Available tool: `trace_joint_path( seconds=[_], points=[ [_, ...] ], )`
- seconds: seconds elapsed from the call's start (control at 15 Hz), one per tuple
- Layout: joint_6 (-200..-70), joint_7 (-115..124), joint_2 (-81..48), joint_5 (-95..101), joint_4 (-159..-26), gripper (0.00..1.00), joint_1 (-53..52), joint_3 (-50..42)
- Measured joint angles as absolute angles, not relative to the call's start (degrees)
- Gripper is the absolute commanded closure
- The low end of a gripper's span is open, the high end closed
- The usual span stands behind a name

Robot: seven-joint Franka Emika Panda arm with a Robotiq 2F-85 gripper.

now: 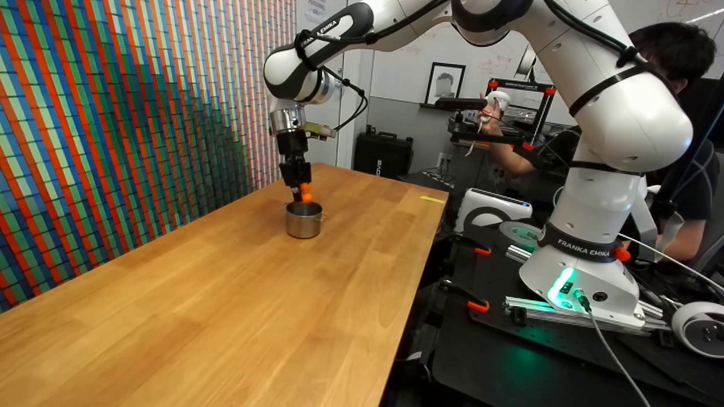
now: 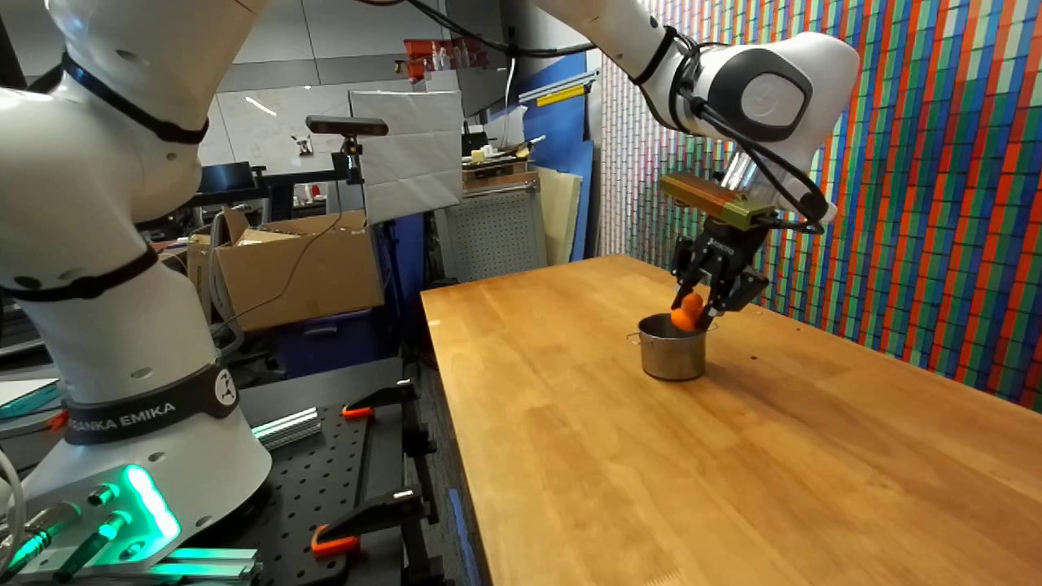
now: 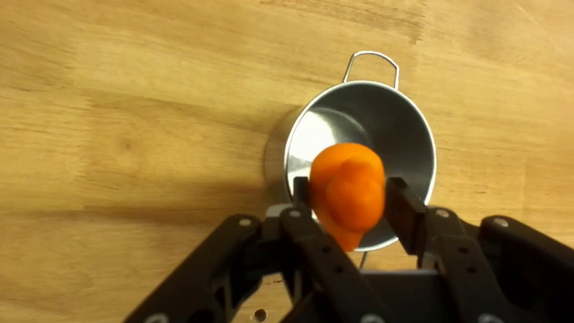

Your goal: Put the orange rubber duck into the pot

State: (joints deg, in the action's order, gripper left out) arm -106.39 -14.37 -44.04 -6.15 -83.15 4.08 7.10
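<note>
At left in the wrist view, surface [image 3: 112, 112]: flat, likely a steady base. Fingers [image 3: 301, 191] pinch the duck [image 3: 352, 193] from both sides, so letting go should drop it straight. Duck hangs at the mouth of the pot [image 3: 397, 134], which stands upright, ready to take it; can't tell if the duck's low end is inside. Looks off-centre, maybe parallax; I'd check before release.
</note>
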Motion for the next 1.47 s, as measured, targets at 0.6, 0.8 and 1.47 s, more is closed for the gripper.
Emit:
trace_joint_path(
  seconds=[0.6, 0.8, 1.47],
  points=[
    [-105.9, -14.7, -43.8, -5.6, -81.2, 0.0, 3.7, 7.1],
    [-105.3, -14.7, -42.3, -3.8, -80.6, 0.0, 3.5, 6.6],
    [-102.9, -14.7, -35.9, 1.0, -81.5, 0.0, 2.8, 4.7]
  ],
)
